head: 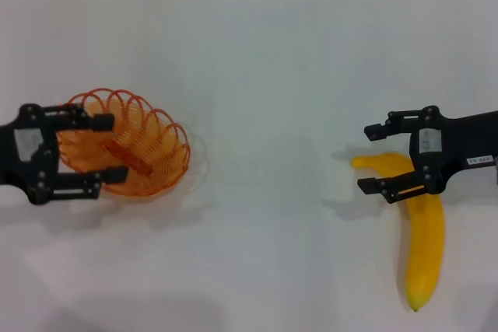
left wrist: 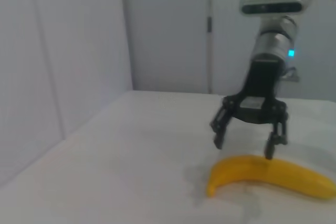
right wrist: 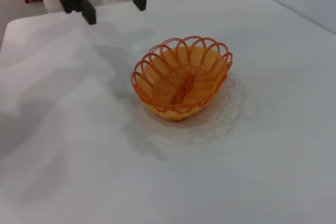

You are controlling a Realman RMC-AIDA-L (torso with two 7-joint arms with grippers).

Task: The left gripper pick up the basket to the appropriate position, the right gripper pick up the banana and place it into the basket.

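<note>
One orange basket, one yellow banana and two black claws are on the white table. The left gripper is spread wide and grasps nothing, its fingertips over the basket's near rim; the right wrist view shows it raised above that basket. The right gripper hangs equally wide and empty just above the banana's stem end, which lies under its fingertips.

White table with basket, banana

Left gripper reaches in from the counter's left edge, fingers spread wide apart. Right gripper reaches in from the right edge, fingers likewise spread, pointing inward.
</note>
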